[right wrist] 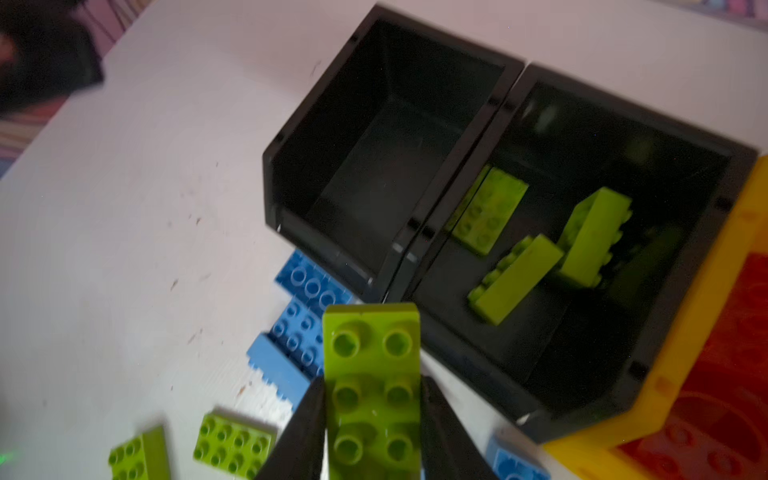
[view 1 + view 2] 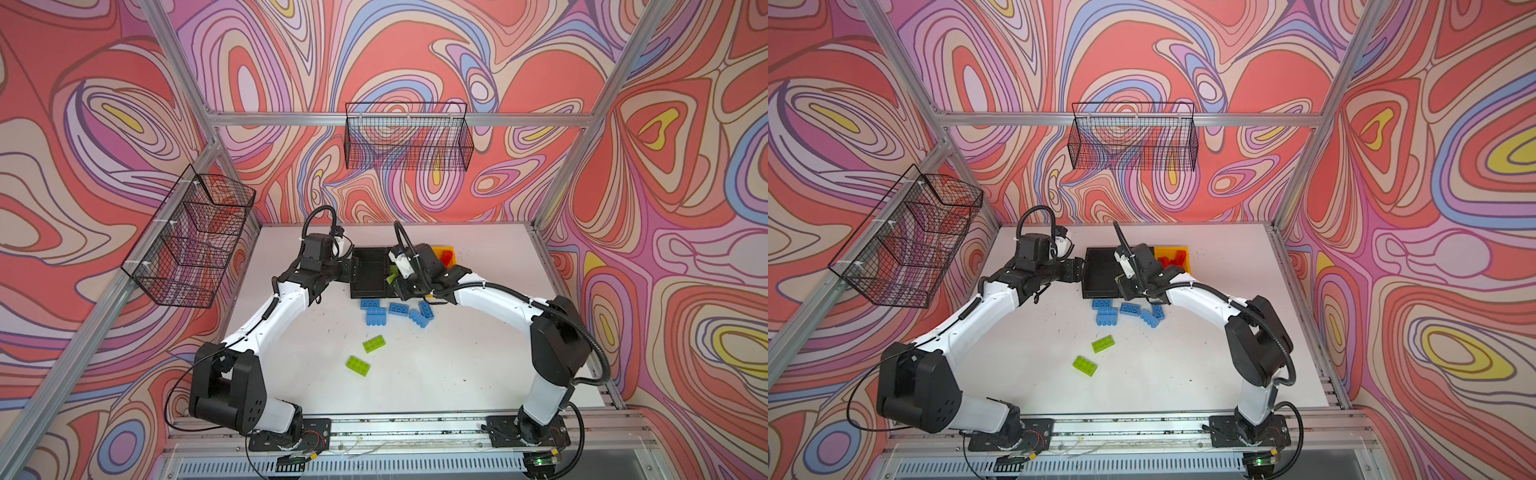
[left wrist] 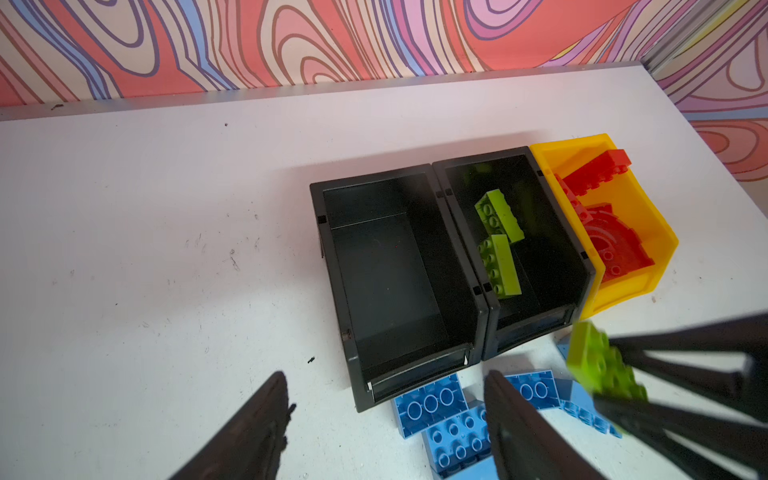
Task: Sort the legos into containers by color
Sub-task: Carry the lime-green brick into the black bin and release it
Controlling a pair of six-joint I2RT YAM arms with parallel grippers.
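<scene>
A: Surroundings?
B: Just before the black bins (image 3: pixel 386 270) lie blue bricks (image 2: pixel 397 308), by the right gripper (image 1: pixel 372 395); loose greens (image 2: pixel 358 365) sit well apart; reds (image 3: pixel 598 170) lie in the yellow bin (image 3: pixel 650 218).
A: Jaws?
B: The right gripper's jaws pinch a green brick (image 1: pixel 372 349) near the middle bin's (image 3: pixel 528 332) front. The left gripper's (image 3: pixel 386 376) jaws stand wide, holding nothing.

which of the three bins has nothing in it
The black bin farthest from the yellow bin: bare inside, while the middle black bin holds green bricks and the yellow one red pieces.
</scene>
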